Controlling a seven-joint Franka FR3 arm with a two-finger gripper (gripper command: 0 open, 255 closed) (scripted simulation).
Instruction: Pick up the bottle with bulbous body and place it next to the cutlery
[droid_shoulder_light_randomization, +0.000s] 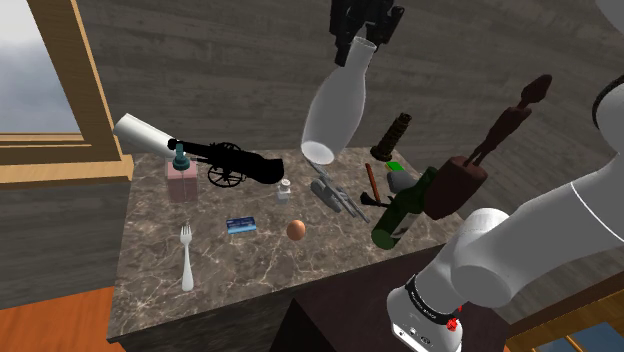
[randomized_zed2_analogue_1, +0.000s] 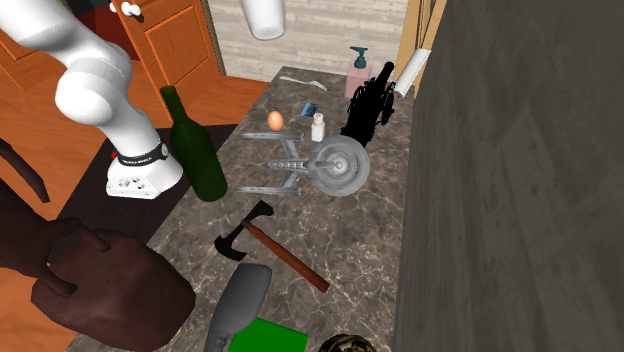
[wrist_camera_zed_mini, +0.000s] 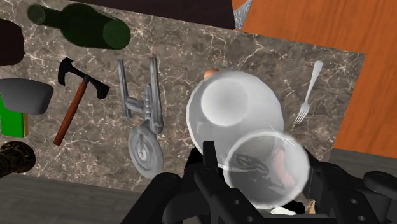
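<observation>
A translucent white bottle (droid_shoulder_light_randomization: 335, 100) with a bulbous body hangs high above the marble tabletop (droid_shoulder_light_randomization: 250, 270), tilted, base down. My gripper (droid_shoulder_light_randomization: 363, 36) is shut on its neck from above. In the wrist view the bottle (wrist_camera_zed_mini: 232, 109) sits between my black fingers (wrist_camera_zed_mini: 210, 167), and its round base faces the table below. The second exterior view catches the bottle's base (randomized_zed2_analogue_1: 265, 15) at the top edge. A white fork (droid_shoulder_light_randomization: 186, 256) lies alone near the table's front corner in the shoulder view's left part. The same fork (wrist_camera_zed_mini: 308, 92) lies beyond the bottle, near the table edge.
Under the bottle lie a grey spaceship model (droid_shoulder_light_randomization: 330, 190), an egg (droid_shoulder_light_randomization: 296, 229), a small white vial (droid_shoulder_light_randomization: 284, 190) and a blue card (droid_shoulder_light_randomization: 240, 225). A black cannon (droid_shoulder_light_randomization: 230, 160), a pink soap dispenser (droid_shoulder_light_randomization: 181, 178), a green wine bottle (droid_shoulder_light_randomization: 400, 210), a hatchet (randomized_zed2_analogue_1: 265, 240) and a brown figure (droid_shoulder_light_randomization: 470, 165) crowd the rest.
</observation>
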